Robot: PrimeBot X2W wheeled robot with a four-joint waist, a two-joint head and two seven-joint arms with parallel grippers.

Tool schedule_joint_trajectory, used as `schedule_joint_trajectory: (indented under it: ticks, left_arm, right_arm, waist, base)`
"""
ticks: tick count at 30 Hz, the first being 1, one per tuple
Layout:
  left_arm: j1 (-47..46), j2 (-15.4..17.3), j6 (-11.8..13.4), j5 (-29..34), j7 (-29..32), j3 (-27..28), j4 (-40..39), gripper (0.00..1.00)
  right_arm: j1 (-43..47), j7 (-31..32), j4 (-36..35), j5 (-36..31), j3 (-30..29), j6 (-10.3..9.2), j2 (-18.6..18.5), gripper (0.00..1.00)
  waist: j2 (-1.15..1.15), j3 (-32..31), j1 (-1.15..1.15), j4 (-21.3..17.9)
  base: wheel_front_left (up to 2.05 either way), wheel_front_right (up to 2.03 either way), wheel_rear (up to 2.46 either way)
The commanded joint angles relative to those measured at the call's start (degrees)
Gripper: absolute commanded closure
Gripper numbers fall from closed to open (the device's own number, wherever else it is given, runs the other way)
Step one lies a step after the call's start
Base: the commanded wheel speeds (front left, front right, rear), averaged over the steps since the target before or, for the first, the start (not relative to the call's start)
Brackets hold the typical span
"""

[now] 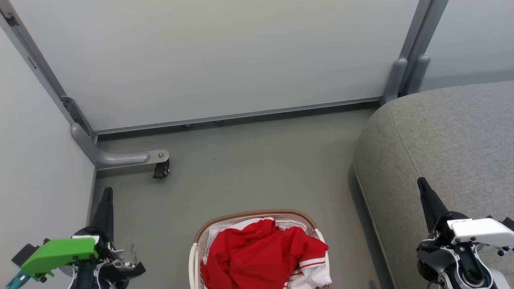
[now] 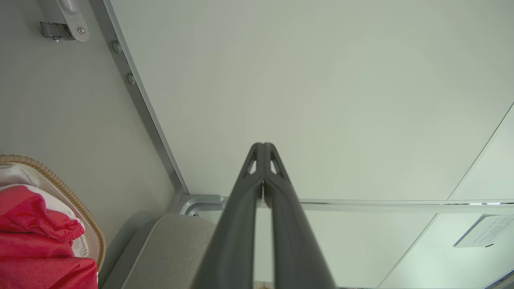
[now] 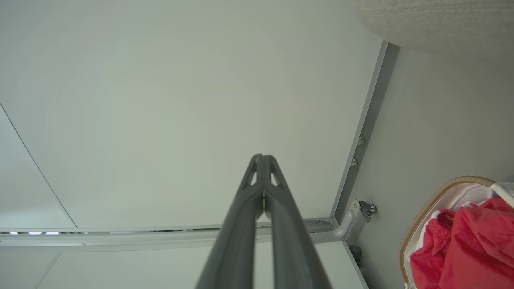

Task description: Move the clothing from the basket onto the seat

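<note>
Red clothing [image 1: 257,257] with white striped cuffs lies heaped in the white basket [image 1: 253,213] with the brown woven rim, at the bottom centre of the head view. The grey seat [image 1: 441,140] fills the right side, beside the basket. My left gripper [image 1: 107,190] stands at the lower left, shut and empty, left of the basket. My right gripper [image 1: 421,181] is shut and empty in front of the seat's side. In the left wrist view the shut gripper [image 2: 263,145] points at a pale panel, with the clothing [image 2: 32,249] at lower left. The right wrist view shows the shut gripper [image 3: 263,156] and clothing [image 3: 466,249].
Pale partition panels [image 1: 217,56] on grey metal frames close off the back and left. A frame foot with a black caster [image 1: 161,169] juts onto the grey floor [image 1: 257,160] beyond the left gripper and the basket.
</note>
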Motion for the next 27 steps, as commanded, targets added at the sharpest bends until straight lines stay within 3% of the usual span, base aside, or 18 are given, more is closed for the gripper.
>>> schedule_joint_trajectory:
  ticks: [1, 27]
  left_arm:
    - [-0.66, 0.06, -0.22, 0.31, 0.10, 0.05, -0.02, 1.00]
    - [-0.66, 0.06, -0.22, 0.31, 0.10, 0.05, -0.02, 1.00]
  right_arm:
    - [0.63, 0.14, -0.14, 0.21, -0.09, 0.00, -0.35, 1.00]
    - [0.63, 0.14, -0.14, 0.21, -0.10, 0.00, -0.35, 1.00]
  waist:
    - [0.00, 0.00, 0.00, 0.00]
    - [0.00, 0.00, 0.00, 0.00]
  base:
    - [0.00, 0.00, 0.00]
    - [0.00, 0.00, 0.00]
